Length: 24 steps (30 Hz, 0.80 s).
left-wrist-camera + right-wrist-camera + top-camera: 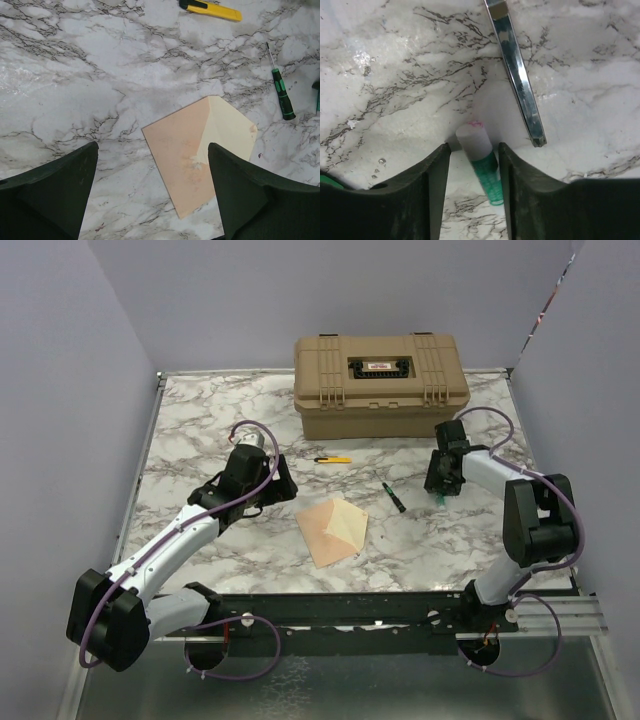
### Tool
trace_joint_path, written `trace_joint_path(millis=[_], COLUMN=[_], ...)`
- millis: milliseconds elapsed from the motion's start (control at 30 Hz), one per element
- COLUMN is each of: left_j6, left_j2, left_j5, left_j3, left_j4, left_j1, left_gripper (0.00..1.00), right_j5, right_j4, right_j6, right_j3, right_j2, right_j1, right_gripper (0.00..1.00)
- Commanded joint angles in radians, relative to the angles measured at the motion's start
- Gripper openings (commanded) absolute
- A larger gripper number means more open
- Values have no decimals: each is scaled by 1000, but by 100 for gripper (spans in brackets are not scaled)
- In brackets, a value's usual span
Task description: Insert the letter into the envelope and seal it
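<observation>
The envelope [328, 532] lies flat in the middle of the table with its pale yellow flap [351, 525] open to the right. It also shows in the left wrist view [182, 160]. No separate letter sheet shows in any view. My left gripper [284, 486] is open and empty, and hovers just left of the envelope; in its own view [151, 155] the jaws frame the envelope's left part. My right gripper [440, 496] is low at the table on the right. Its open jaws [474, 148] straddle a green glue stick [486, 170] with a white cap, with a gap on the left side.
A tan toolbox [380, 385] stands at the back. A yellow utility knife [333, 459] and a green screwdriver [394, 497] lie between it and the envelope. A shiny metal strip [517, 75] lies just beyond the glue stick.
</observation>
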Motion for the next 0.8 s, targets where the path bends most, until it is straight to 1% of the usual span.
trace_joint_path(millis=[0,67,100,167,233,300,333,433,500,533,600,767], left_j6=[17,20,22,34,48,67,74,64,34,17,-32,-178], left_j2=[5,-1,-6,-18,-29,-33,-33,-22,-2,11,42,151], left_j5=[-15,-12,-9,-1,14,54,97,204,293,338,419,556], left_j3=[39,43,42,44,48,57,60,67,66,65,61,69], left_j4=[8,7,7,11,17,38,52,123,193,234,324,570], left_j1=[4,4,3,4,4,4,4,4,2,2,0,-16], left_gripper=[91,91,91,91,93,97,98,99,99,99,99,99], right_j5=[-29,-35,-35,-36,-61,-128,-174,-382,-528,-574,-602,-553], right_j4=[15,15,15,19,34,65,84,182,309,370,491,686], right_j6=[0,7,13,23,35,48,58,133,223,282,384,561], right_j3=[25,21,16,5,-10,-36,-48,-106,-165,-200,-248,-295], right_j2=[44,38,33,12,-25,-78,-111,-217,-285,-315,-380,-468], right_j1=[-8,-8,-8,-9,-9,-9,-9,-8,3,16,60,210], right_gripper=[43,34,25,16,15,15,15,15,15,15,15,15])
